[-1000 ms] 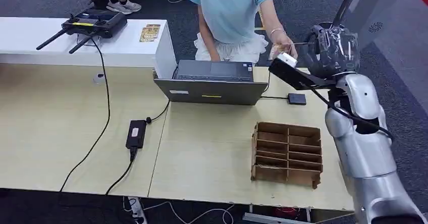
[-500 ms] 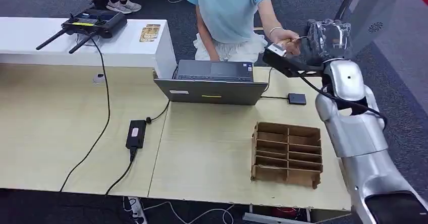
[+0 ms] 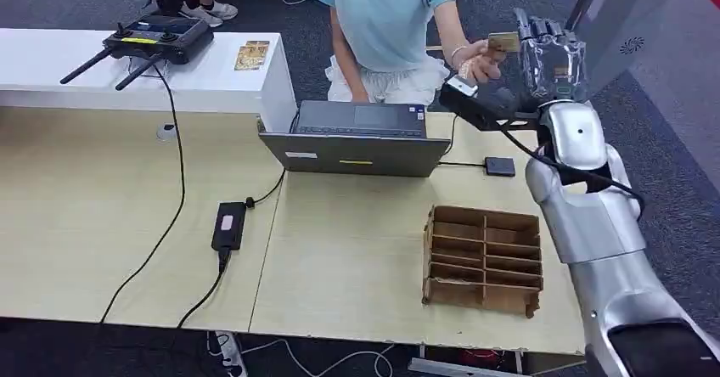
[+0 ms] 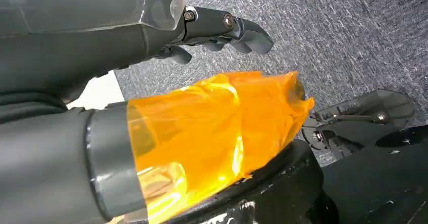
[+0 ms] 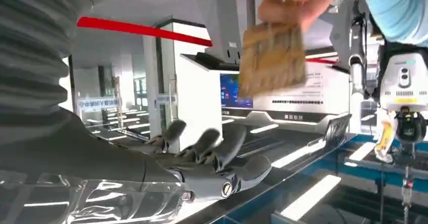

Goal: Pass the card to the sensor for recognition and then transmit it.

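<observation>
Looks like the handover step: the person's hand (image 3: 477, 57) holds the card (image 3: 503, 42) just beside the raised right hand (image 3: 550, 50), whose fingers are spread with nothing in them, so next they'd draw away empty.

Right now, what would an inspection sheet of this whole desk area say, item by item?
Surface: pale wooden table, mostly bare.
Job's things: tan card held by a person's hand; small black square sensor pad on the table.
Clutter: grey laptop, brown cardboard divider tray, black antenna controller.
Hands: right hand raised beside the card, fingers spread, holding nothing; left hand hangs over carpet.
Cables: black power brick with leads.
Surroundings: grey carpet.
</observation>
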`<state>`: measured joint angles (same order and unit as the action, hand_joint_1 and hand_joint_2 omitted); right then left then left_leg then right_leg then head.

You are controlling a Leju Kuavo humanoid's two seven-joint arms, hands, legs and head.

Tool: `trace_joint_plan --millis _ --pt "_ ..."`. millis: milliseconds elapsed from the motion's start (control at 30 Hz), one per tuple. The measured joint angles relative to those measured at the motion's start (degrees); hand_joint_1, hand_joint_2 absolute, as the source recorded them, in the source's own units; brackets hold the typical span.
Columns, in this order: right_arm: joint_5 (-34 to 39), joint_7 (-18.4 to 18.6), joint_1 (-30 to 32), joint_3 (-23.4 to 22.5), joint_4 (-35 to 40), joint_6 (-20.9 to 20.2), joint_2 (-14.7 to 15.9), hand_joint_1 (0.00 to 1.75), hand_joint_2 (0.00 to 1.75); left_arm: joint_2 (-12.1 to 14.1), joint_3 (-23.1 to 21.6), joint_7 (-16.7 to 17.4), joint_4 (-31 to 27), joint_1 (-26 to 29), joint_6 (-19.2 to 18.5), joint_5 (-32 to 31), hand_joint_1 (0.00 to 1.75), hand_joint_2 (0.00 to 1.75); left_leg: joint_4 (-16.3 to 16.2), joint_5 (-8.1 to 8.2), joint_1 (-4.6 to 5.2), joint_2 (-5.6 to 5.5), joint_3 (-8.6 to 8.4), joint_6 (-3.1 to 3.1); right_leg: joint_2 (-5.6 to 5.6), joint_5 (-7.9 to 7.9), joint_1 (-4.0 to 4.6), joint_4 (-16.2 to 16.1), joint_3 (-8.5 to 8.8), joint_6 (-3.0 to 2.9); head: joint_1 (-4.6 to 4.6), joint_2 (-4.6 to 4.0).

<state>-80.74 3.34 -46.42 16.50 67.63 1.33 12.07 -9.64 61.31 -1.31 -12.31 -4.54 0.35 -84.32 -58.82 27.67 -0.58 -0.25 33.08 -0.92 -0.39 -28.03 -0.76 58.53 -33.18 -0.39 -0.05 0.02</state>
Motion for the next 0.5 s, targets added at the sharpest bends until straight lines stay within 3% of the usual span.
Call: trace_joint_plan --millis 167,300,433,500 --pt "2.5 0.2 3.2 -3.4 6.0 2.7 -0.8 0.00 1.75 0.0 0.0 0.3 0.0 0.0 0.2 -0.1 0.00 0.00 0.0 0.00 0.00 -0.02 0.01 0.00 -0.02 0.00 0.00 0.0 0.00 0.00 0.00 -0.02" --pt "11.1 -2.3 7.1 -8.7 12.8 -0.2 -2.3 0.00 1.75 0.0 0.0 0.7 0.0 0.0 0.4 0.9 0.00 0.00 0.0 0.01 0.00 -0.03 0.02 0.00 -0.03 -0.01 0.00 0.0 0.00 0.00 0.02 0.00" --pt "24.4 -5.9 11.1 -15.1 17.0 -3.8 -3.8 0.00 1.75 0.0 0.0 1.2 0.0 0.0 0.6 1.7 0.00 0.00 0.0 0.01 0.00 -0.06 0.01 0.00 -0.07 -0.01 0.00 0.0 0.01 0.01 0.00 -0.02" --pt "27.0 -7.3 14.0 -18.0 18.5 -4.0 -3.8 0.00 1.75 0.0 0.0 1.2 0.0 0.1 0.8 2.1 0.00 0.00 0.0 0.01 -0.01 -0.16 0.02 0.00 -0.15 -0.02 0.01 -0.1 0.04 0.02 0.02 0.00"
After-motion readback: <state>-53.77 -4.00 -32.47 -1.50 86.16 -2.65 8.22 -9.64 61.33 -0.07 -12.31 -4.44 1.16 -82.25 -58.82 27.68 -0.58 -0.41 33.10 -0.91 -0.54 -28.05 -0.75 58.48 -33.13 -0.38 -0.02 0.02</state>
